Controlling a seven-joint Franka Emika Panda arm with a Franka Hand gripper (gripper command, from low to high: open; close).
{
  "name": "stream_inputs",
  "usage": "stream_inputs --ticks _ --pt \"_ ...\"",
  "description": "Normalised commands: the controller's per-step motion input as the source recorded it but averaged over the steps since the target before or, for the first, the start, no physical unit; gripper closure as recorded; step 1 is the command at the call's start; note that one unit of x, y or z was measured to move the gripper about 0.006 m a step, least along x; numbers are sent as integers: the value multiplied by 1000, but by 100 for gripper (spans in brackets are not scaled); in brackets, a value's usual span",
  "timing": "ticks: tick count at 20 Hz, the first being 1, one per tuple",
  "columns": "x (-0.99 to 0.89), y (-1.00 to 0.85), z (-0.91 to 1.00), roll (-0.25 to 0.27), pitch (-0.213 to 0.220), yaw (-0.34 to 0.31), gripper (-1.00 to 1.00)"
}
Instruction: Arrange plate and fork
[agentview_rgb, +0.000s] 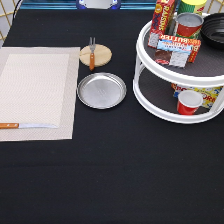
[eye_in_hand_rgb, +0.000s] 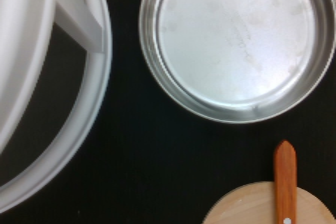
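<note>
Evidently nothing is arranged yet: the plate (agentview_rgb: 101, 90) lies bare on the black tabletop (agentview_rgb: 110, 170), just beside the woven placemat (agentview_rgb: 37, 92) and not on it, while the fork (agentview_rgb: 92, 53) rests across the wooden coaster (agentview_rgb: 96, 55) just above the plate in the exterior view. The gripper does not appear in the exterior view, so I cannot tell whether its fingers are apart or together. The wrist view looks down on plate (eye_in_hand_rgb: 236, 55) and fork handle (eye_in_hand_rgb: 285, 182), suggesting the hand hangs above them. Counted: one plate, one fork, one knife (agentview_rgb: 27, 125) on the placemat, one coaster, one two-tier white turntable (agentview_rgb: 170, 75)
</note>
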Motion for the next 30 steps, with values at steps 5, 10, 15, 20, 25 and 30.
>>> stream_inputs --ticks 5,10,15,20,25,30 --pt "102 0 0 0 0 0 -100" --pt "362 0 47 -8 20 -3 -100" --pt "780 -40 245 -50 23 -37 -100" --pt "857 -226 169 -18 0 -32 -100" --pt "739 -361 -13 0 0 -4 -100" --pt "714 -279 -125 0 18 0 -100"
